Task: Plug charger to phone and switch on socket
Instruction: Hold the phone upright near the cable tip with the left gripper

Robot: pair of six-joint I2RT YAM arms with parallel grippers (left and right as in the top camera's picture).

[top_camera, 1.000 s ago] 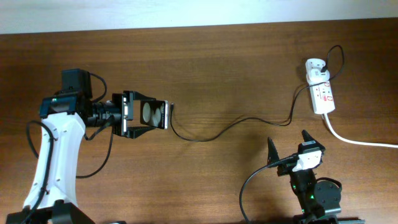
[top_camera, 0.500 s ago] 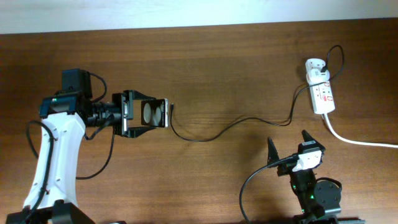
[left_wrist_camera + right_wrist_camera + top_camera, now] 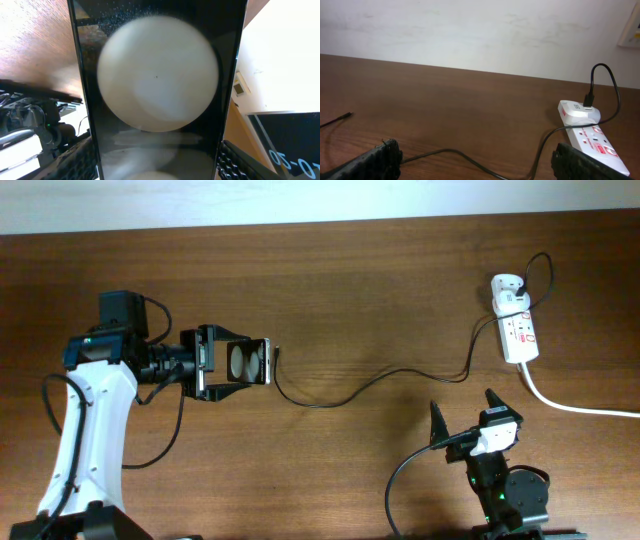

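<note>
My left gripper (image 3: 232, 362) is shut on the phone (image 3: 248, 362), a black slab with two white discs, held at the table's left. In the left wrist view the phone (image 3: 158, 85) fills the frame between the fingers. The charger cable (image 3: 360, 387) runs from its black plug tip (image 3: 276, 350), just right of the phone's end, to the white adapter (image 3: 508, 288) on the socket strip (image 3: 519, 332). My right gripper (image 3: 463, 416) is open and empty near the front edge. The right wrist view shows the cable (image 3: 470, 156), the strip (image 3: 592, 141) and the plug tip (image 3: 347, 115).
The strip's thick white cord (image 3: 580, 406) runs off to the right edge. A pale wall (image 3: 480, 35) stands behind the table's far edge.
The left gripper with the phone has stayed in place. The right arm and the cable have not moved.
</note>
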